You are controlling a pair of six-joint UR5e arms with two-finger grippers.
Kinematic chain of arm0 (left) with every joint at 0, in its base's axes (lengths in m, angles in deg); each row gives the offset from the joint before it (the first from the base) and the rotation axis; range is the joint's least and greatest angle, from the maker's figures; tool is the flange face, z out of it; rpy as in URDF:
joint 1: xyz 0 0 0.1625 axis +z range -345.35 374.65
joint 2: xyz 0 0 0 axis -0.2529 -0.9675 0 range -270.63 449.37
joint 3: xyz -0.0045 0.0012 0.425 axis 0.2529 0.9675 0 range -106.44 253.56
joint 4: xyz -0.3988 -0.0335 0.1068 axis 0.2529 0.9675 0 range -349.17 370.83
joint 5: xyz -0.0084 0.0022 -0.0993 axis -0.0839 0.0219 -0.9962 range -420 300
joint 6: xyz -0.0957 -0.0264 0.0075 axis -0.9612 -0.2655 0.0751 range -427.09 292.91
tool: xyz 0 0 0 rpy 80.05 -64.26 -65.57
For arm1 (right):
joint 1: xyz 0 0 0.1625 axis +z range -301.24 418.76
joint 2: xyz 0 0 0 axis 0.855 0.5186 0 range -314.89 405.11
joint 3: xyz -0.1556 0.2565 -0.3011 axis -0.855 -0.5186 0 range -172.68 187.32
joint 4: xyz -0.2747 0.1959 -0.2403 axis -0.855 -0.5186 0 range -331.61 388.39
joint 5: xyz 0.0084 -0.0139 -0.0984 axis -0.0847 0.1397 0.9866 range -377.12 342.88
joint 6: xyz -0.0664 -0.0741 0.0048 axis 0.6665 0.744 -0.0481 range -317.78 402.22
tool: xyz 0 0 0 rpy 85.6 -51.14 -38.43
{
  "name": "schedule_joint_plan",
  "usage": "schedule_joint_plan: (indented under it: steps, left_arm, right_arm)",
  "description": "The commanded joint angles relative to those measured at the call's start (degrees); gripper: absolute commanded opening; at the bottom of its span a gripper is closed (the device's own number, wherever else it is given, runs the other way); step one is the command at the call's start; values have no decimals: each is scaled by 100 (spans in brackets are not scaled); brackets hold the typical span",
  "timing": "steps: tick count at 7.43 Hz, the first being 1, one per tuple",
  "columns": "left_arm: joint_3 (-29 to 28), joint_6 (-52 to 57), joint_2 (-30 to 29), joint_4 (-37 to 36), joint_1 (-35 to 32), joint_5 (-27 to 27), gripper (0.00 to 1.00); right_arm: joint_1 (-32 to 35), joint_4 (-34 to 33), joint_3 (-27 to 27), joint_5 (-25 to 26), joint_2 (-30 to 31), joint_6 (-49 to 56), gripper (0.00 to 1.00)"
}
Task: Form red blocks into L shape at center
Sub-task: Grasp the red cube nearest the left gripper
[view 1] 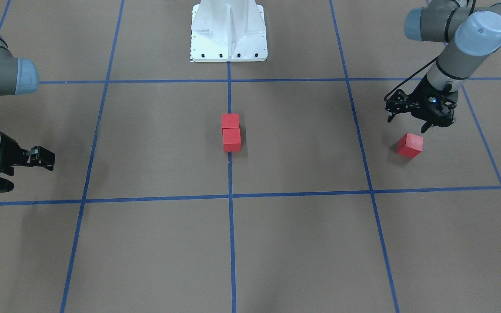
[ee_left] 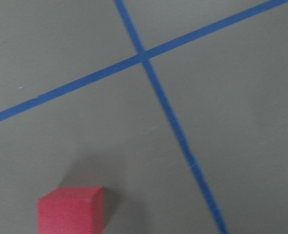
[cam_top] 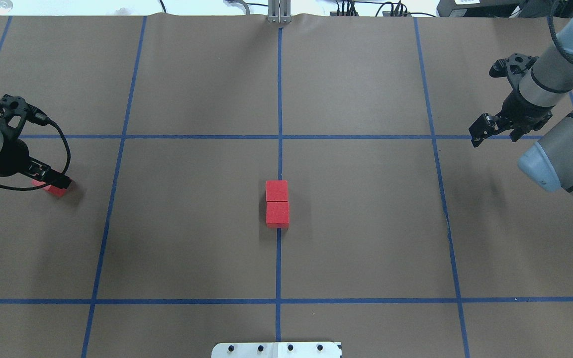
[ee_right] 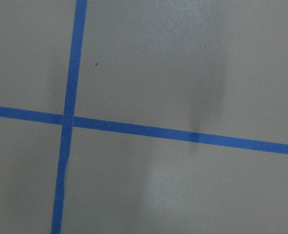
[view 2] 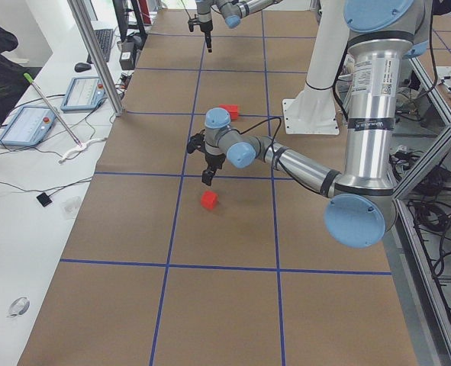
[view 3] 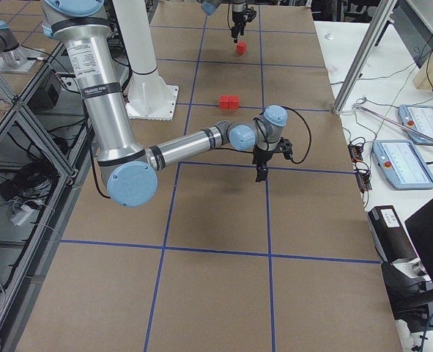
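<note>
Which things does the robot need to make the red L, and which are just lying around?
For the job:
- two touching red blocks on the center line
- third red block, off to the side under the left arm's fingers

Just lying about:
- white pedestal base
- control tablets off to the side

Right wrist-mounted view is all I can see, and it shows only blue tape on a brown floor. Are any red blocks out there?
Observer: Yes, a pair of red blocks sits touching in a row on the middle blue line.
Operator: Only two?
Observer: A third red block lies apart, far off on the robot's left side.
Operator: Is anything holding it?
Observer: No. The left end effector hangs open close by it, not gripping.
</note>
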Motion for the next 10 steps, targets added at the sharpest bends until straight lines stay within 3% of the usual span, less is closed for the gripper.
schedule_joint_plan:
  steps: [1, 4, 10]
  left_arm:
    - [-405, 112, -39, 13, -146, -33, 99]
    - [-1071, 51, -223, 563, -120, -24, 99]
    - [-1479, -204, -453, 655, -94, -33, 99]
  right_arm:
    - [0, 0, 11, -1, 0, 3, 100]
    - [0, 0, -6, -1, 0, 3, 100]
    - [0, 0, 11, -10, 9, -5, 100]
